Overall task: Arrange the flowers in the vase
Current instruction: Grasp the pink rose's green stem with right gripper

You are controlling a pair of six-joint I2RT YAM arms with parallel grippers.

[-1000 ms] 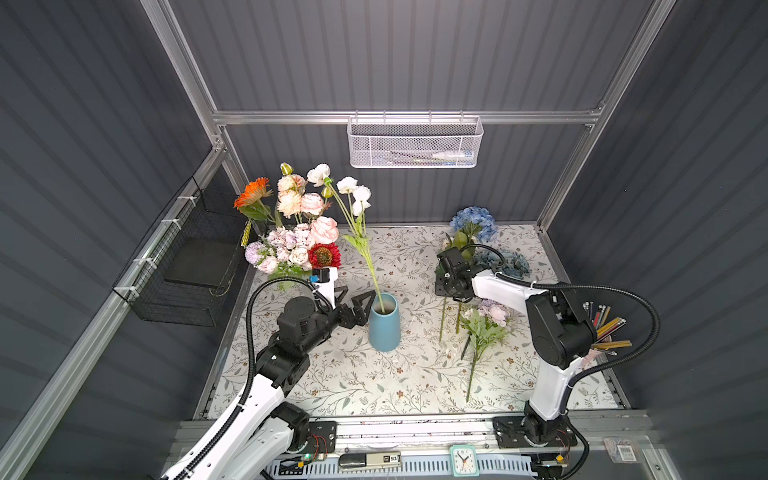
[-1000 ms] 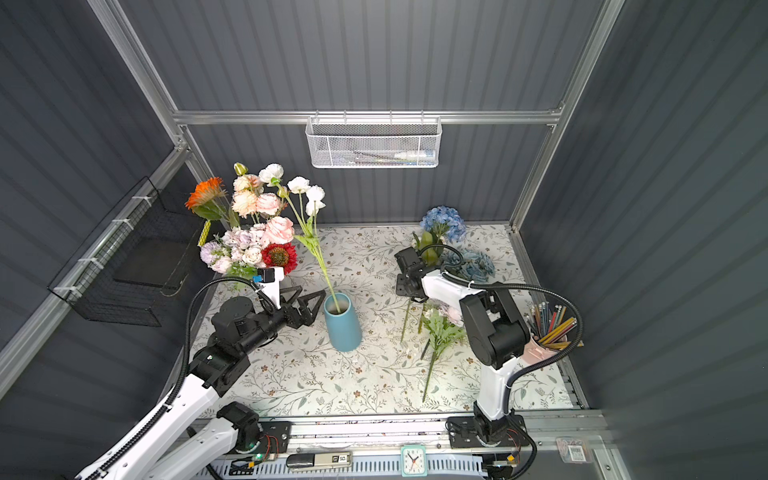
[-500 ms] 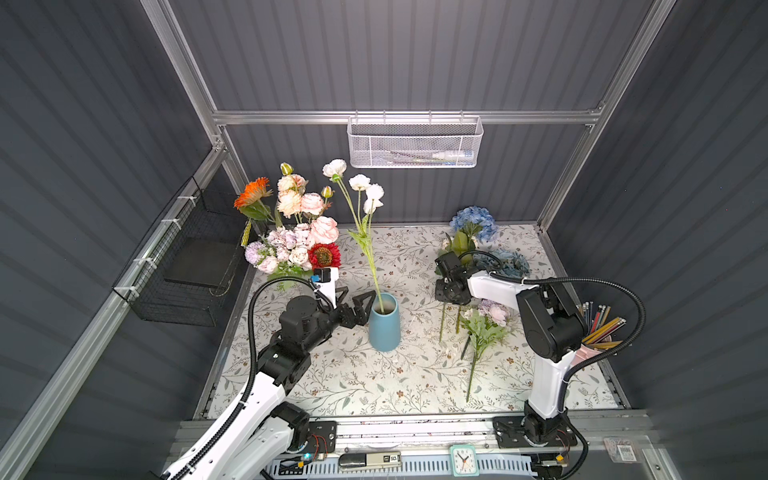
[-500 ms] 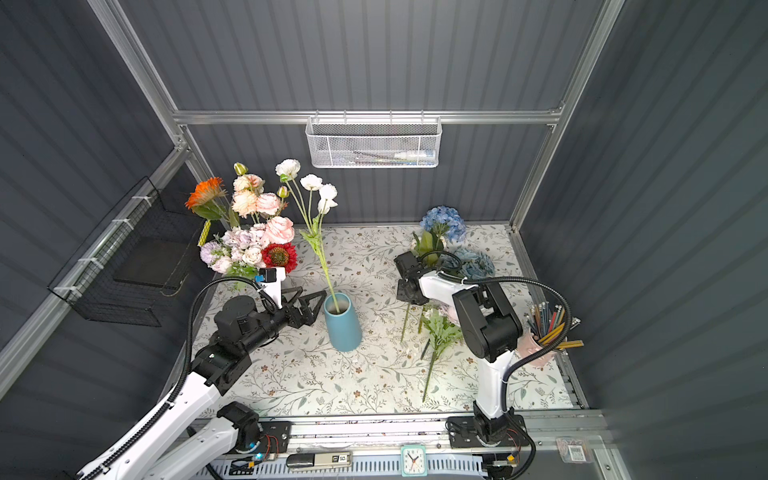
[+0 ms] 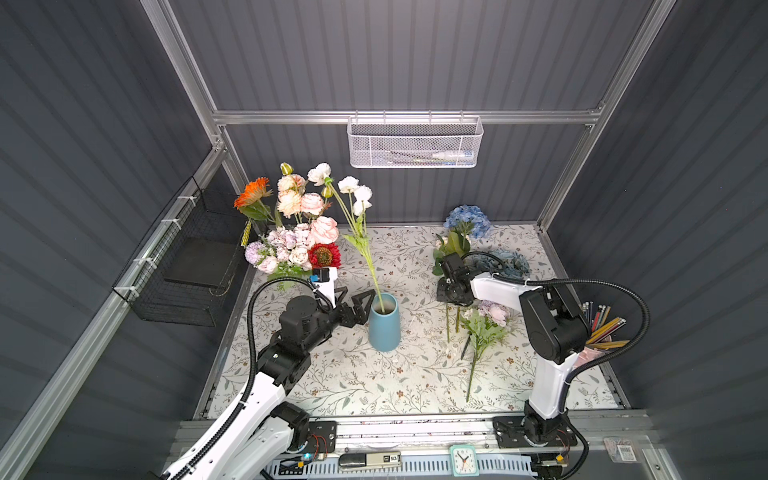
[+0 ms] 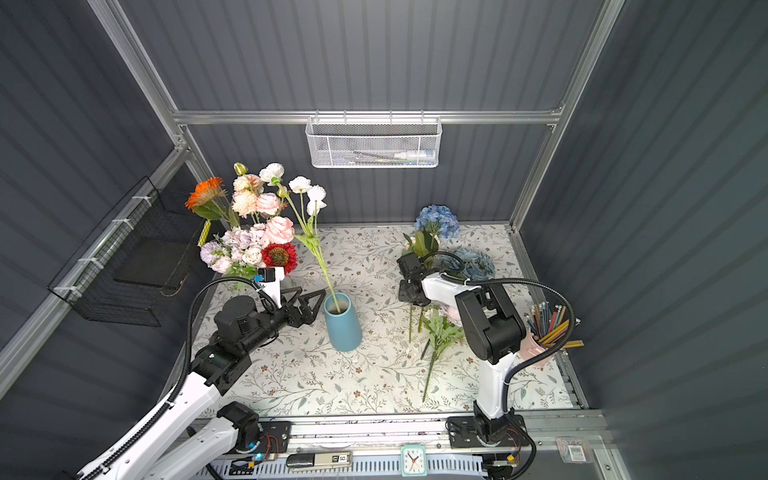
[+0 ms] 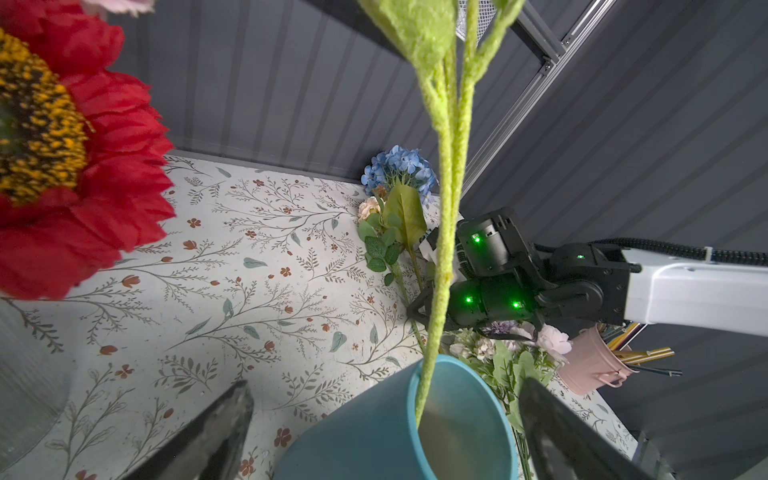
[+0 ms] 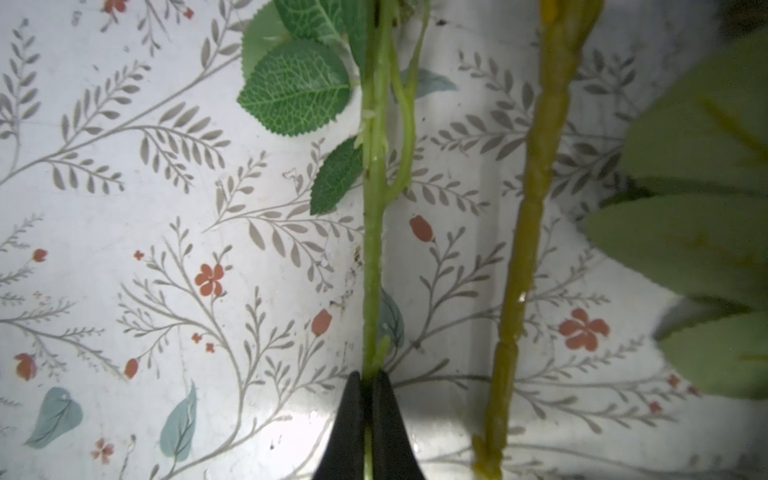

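Two arms, one vase and several lots of artificial flowers, listed from the near edge of a floral-print mat (image 5: 332,374).

- Near rail: a small mint-framed clock (image 5: 463,459).
- Near right: a lilac bunch (image 5: 484,328) lying flat on the mat, stem end toward the near edge. A pink pencil cup (image 6: 534,347) stands at the right edge.
- Centre: a blue vase (image 5: 384,328), upright. It holds one white-flowered stem (image 5: 365,249), which leans to the far left.
- Left gripper (image 5: 357,296): jaws spread wide and holding nothing, just left of the vase rim.
- Right gripper (image 8: 368,380): pointed down at the mat right of the vase, jaws pinched together on a green stem with serrated leaves (image 8: 372,257). A thicker yellow-green stem (image 8: 536,208) lies beside it, outside the grip.
- Far left: a standing bouquet of pink, peach and lilac heads with a red daisy-like head (image 5: 324,255) and an orange head (image 5: 253,193). The left wrist view shows a clear ribbed vessel (image 7: 25,365) below the red head.
- Far right: a blue hydrangea (image 5: 467,218) against the back wall, with dusty-blue roses (image 5: 509,262) lying to the right of the right arm's wrist.
- Left wall: a black wire basket (image 5: 187,266).
- Far wall: a white mesh basket (image 5: 415,145) hung on the rail.
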